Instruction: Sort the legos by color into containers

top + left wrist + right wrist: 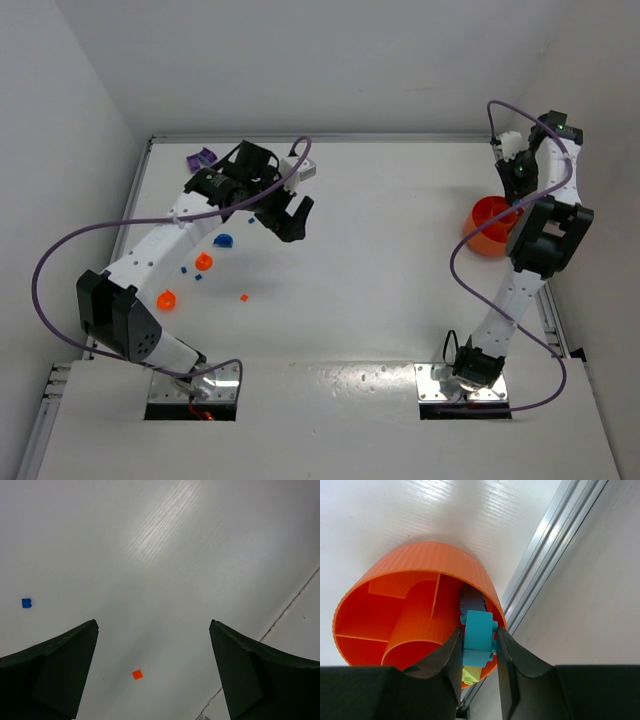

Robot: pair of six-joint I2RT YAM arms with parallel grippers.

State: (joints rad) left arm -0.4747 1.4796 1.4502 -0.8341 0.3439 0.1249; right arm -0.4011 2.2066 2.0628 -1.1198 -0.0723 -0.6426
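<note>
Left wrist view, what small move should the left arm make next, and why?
Probably lower the left fingers toward the orange lego: they stand wide open and empty, and that brick lies on the table between them, while the blue lego sits outside them.

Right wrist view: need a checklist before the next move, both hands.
1. Right hand gripping the teal piece: ok, shut on it.
2. Teal piece clear inside the orange bowl: cannot tell, it sits right at the rim.
3. Colour match: not ok, teal against orange.
4. Lime bit under the teal piece, attached or loose: cannot tell.
5. Left hand open: ok, nothing in it.
6. Orange lego lined up with the left hand's gap: ok, it lies on the table between the fingers.
</note>
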